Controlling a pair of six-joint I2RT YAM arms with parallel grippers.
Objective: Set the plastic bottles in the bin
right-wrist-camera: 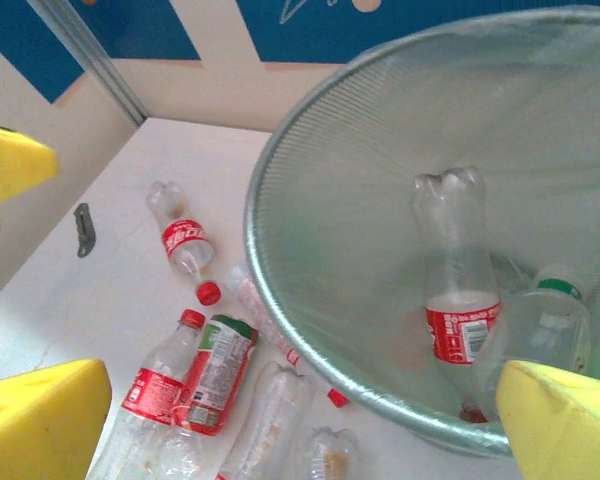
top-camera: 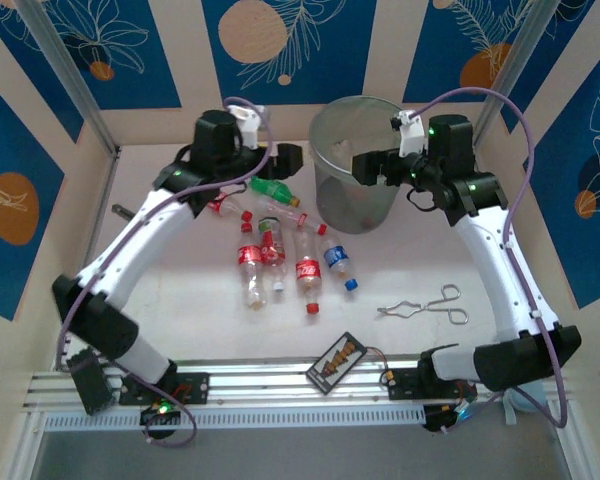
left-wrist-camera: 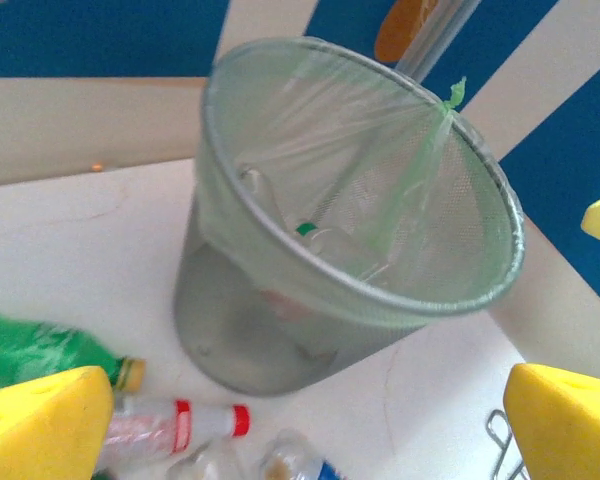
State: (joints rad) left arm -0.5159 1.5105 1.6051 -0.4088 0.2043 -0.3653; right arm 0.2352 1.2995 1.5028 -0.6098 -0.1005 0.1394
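Evidently my right claw (top-camera: 372, 166), spread wide, hangs over the bin (top-camera: 335, 200) at upper centre so bottles (top-camera: 308, 272) drop inside, while my left claw (top-camera: 283, 158) gapes beside it.

Bright, even light, apparently from overhead, casts only faint shadows on the white bench (top-camera: 400, 265) around the bin (top-camera: 355, 205). Wrist views look soft; the left pincer's pads (left-wrist-camera: 40, 425) below the bin blur at the corners.
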